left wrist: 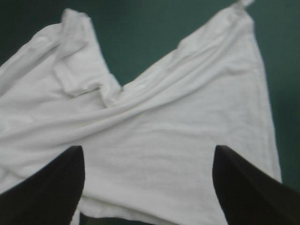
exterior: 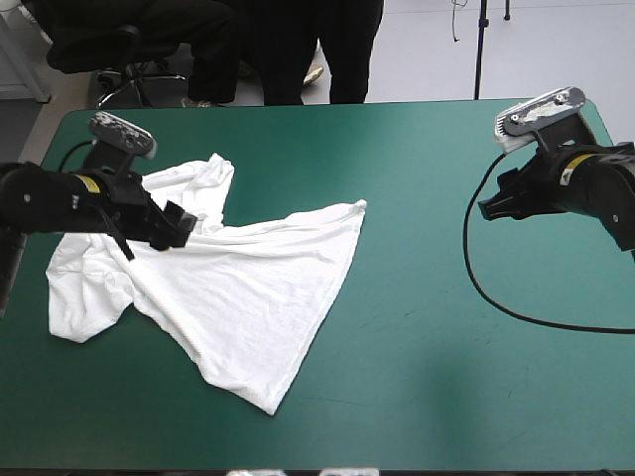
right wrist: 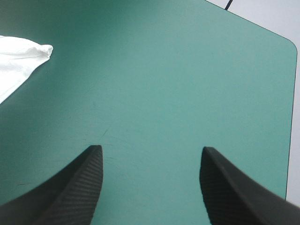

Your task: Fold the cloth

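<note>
From above, the white T-shirt [exterior: 248,297] lies on the left half of the counter [exterior: 446,377], on its teal-green cover. It is spread out but not smooth. A long crease runs across it, one part is bunched toward the far edge, and a rounded part reaches toward the left edge. One corner points at the near edge. The left arm [exterior: 69,198] comes in from the left edge, and the left jaws sit over the far-left part of the T-shirt. They do not touch the cloth. The right arm [exterior: 585,178] is at the far right. The right jaws are over bare cover, well apart from the T-shirt.

In the left wrist view, the left jaws are open, with the two black fingers [left wrist: 51,192] standing wide apart. The T-shirt [left wrist: 164,140] lies under the gap between them and runs on ahead, wrinkled in long soft folds. Farther ahead the cloth splits into two parts, with a wedge of teal-green cover [left wrist: 150,37] between them.

In the right wrist view, the right jaws are open as well. Their fingers [right wrist: 70,192] stand apart over bare cover [right wrist: 154,108]. A corner of the T-shirt [right wrist: 18,56] lies ahead and off to one side, well apart from the fingers. On the other side, a rounded corner of the counter [right wrist: 288,51] shows ahead.
</note>
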